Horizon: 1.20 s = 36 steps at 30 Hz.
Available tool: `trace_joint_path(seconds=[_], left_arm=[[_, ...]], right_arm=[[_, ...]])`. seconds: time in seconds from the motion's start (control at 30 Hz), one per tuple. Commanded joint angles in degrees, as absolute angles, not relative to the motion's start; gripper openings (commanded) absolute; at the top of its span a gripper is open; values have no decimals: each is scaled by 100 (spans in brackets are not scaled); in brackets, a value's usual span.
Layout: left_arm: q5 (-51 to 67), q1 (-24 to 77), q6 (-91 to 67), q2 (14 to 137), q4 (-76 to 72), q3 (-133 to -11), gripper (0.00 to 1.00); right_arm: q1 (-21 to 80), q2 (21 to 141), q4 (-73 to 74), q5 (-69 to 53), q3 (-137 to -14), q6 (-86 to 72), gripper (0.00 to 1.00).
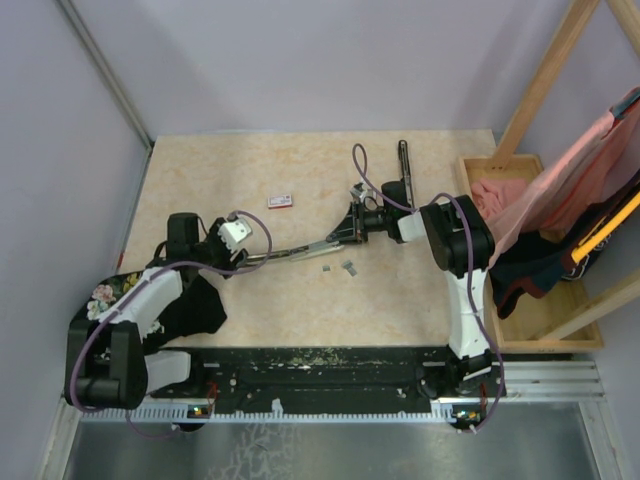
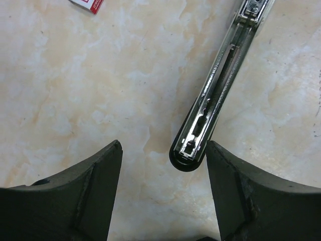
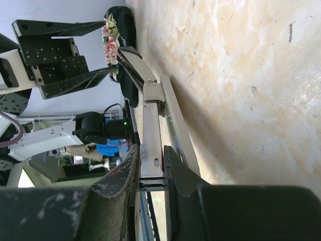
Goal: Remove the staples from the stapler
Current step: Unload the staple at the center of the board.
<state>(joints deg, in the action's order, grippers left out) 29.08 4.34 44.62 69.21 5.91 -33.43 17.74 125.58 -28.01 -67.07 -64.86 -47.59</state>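
Observation:
The stapler [image 1: 310,248] lies swung open across the middle of the table. My right gripper [image 1: 356,222] is shut on its metal arm [image 3: 152,150] at the end away from the hinge, holding that end raised. The open magazine rail [image 2: 210,95] shows a spring inside, and its black tip [image 2: 189,156] sits between the fingers of my left gripper [image 2: 164,150], close to the right finger [image 2: 241,191] but apart from it. The left gripper [image 1: 236,240] is open and holds nothing. Two small grey staples [image 1: 349,266] lie on the table just in front of the stapler.
A small red-and-white box [image 1: 280,201] lies behind the stapler, its corner also in the left wrist view [image 2: 89,5]. A long black object [image 1: 403,165] rests at the back. A wooden tray [image 1: 530,330] with cloths fills the right edge. A floral pouch [image 1: 105,293] sits at the left.

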Motion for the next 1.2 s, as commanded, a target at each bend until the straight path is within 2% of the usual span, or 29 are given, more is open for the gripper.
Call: trace_joint_path(seconds=[0.0,0.43,0.7,0.87,1.07,1.1,1.17], left_arm=[[2701,386,4304,7047,237,-3268,73],[2508,355,4394,7356,169,-3198,71],[2831,345,4240,7079,589,-3555,73],[3222,343,3998,6781,1095,-4173,75],[3428,345,3588,6443,1311,-4689,86],[3411,346,3470,6355,1250,-4723,97],[3294,347,3153,6233,992,-4733,100]], right_arm=[[1727,12052,-3192,-7050,-6504,-4777,0],[1741,11976,-4132,-7281,-6356,-5457,0],[1793,11781,-4064,-7285,-6378,-5413,0],[1823,11628,-3382,-7231,-6495,-4842,0],[1860,11565,-2592,-7142,-6651,-4239,0],[1873,11553,-2445,-7122,-6684,-4126,0],[1888,11511,-2134,-7075,-6754,-3870,0]])
